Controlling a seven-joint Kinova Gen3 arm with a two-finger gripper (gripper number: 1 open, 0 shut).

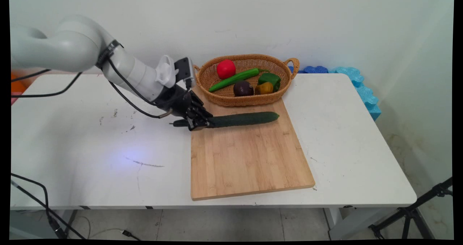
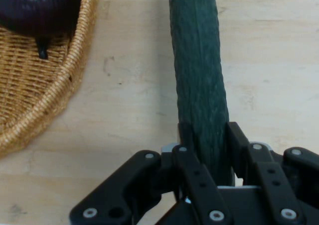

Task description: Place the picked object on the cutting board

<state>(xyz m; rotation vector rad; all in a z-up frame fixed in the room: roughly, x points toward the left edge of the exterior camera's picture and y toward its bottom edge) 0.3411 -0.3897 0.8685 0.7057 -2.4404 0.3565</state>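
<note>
A long dark green cucumber (image 1: 242, 119) lies across the far part of a bamboo cutting board (image 1: 249, 158). My gripper (image 1: 198, 122) is shut on the cucumber's left end, low over the board's left edge. In the hand view the cucumber (image 2: 197, 70) runs up from between the two fingers (image 2: 185, 135), which press on both of its sides. The gripper (image 2: 207, 150) sits at the bottom of that view, with the board's pale wood (image 2: 129, 115) under it.
A wicker basket (image 1: 217, 97) stands at the board's far end, holding a red tomato (image 1: 226, 69), a long green pepper (image 1: 234, 79), a dark purple onion (image 1: 243, 88), a green pepper (image 1: 269, 79) and a yellow one (image 1: 264, 88). Blue foam (image 1: 363, 89) lies beyond the table's right edge.
</note>
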